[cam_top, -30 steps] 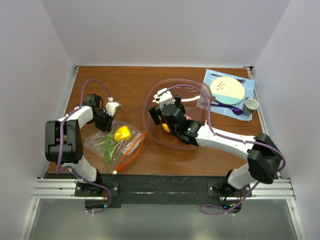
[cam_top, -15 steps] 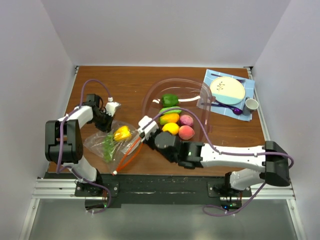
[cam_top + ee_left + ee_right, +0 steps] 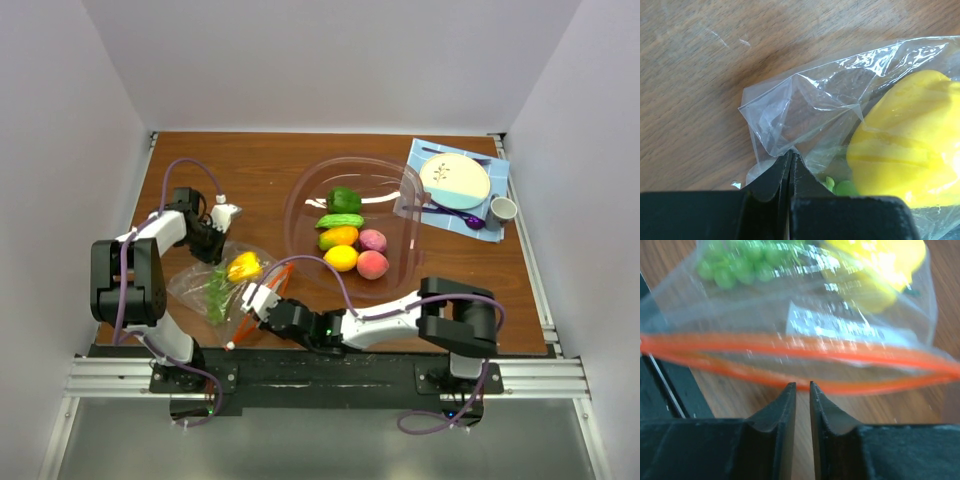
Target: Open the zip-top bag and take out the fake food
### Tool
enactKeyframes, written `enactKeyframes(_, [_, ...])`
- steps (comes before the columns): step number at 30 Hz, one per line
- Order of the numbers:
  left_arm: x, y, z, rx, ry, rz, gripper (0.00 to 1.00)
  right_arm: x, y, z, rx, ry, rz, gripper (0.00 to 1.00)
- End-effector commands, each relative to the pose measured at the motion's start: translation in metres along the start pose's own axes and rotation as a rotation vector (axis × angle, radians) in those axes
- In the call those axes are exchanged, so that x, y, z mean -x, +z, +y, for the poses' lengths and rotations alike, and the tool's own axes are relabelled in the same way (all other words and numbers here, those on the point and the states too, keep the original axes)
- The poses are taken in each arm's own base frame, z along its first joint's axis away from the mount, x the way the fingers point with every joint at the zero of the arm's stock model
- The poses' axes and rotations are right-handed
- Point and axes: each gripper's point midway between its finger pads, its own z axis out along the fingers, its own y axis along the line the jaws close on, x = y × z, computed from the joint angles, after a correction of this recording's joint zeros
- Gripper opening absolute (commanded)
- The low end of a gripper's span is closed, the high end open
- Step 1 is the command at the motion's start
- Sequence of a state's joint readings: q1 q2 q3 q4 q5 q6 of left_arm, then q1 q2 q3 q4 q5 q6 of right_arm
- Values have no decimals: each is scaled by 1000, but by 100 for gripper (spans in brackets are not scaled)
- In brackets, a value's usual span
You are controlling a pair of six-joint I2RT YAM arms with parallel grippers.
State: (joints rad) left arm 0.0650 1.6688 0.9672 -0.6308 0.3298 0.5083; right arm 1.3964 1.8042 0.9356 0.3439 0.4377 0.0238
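The zip-top bag (image 3: 225, 285) lies at the front left, its orange-red zip strip (image 3: 264, 298) gaping toward the right. Inside it are a yellow pepper (image 3: 244, 266) and green grapes (image 3: 216, 292). My left gripper (image 3: 213, 243) is shut on the bag's far corner (image 3: 785, 107), its tips (image 3: 790, 154) pinching the clear film beside the pepper (image 3: 905, 145). My right gripper (image 3: 252, 296) is low at the bag's mouth. Its jaws (image 3: 802, 385) stand a narrow slit apart with bare wood between them, the tips touching the lower zip strip (image 3: 740, 371). More fake food lies in the bowl.
A large clear pinkish bowl (image 3: 295, 215) right of the bag holds a green pepper (image 3: 343, 199), cucumber (image 3: 340, 221), mango (image 3: 339, 237), lemon (image 3: 341, 257) and peach (image 3: 373, 264). A blue mat with a plate (image 3: 455, 178) and cup (image 3: 502, 210) sits far right.
My right arm left the bowl and swung down and left along the near edge to the bag's mouth, its jaws narrowing from wide open. The left arm held still.
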Motion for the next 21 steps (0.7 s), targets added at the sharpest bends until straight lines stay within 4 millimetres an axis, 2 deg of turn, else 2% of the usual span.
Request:
enactKeyframes(1, [-10,-1,-9,-22,-1,51,0,61,17,-10,-21,114,-176,25])
enactKeyframes(4, [-7,-1,-17,-29,25,50,0,61,29,-23,-36,149,-182,33])
enactKeyframes(5, [-3,-2,-21,-32,38,45,0,61,33,-28,-47,159,-182,41])
enactKeyframes(6, [-3,-2,-21,-31,37,44,0,61,35,-30,-48,161,-180,45])
enactKeyframes(7, [2,0,-31,-42,71,46,0,60,40,-34,-55,164,-177,48])
enactKeyframes(9, [5,-1,-36,-44,88,42,0,57,46,-37,-60,165,-168,60])
enactKeyframes(10, [7,1,-42,-53,106,45,0,55,52,-39,-69,165,-160,67])
enactKeyframes(11, [8,1,-46,-58,114,46,0,52,55,-41,-81,161,-151,87])
enactKeyframes(12, [8,1,-49,-63,121,46,0,50,58,-45,-107,157,-146,98])
enactKeyframes(15, [7,4,-61,-90,155,60,0,41,70,-47,-139,128,-126,99])
enactKeyframes(16, [6,6,-66,-100,173,67,0,44,72,-50,-163,127,-133,99])
enactKeyframes(17, [3,7,-69,-106,185,76,0,38,77,-52,-177,112,-115,99])
enactKeyframes(21, [-10,9,-80,-146,229,113,0,37,81,-58,-222,76,-106,99])
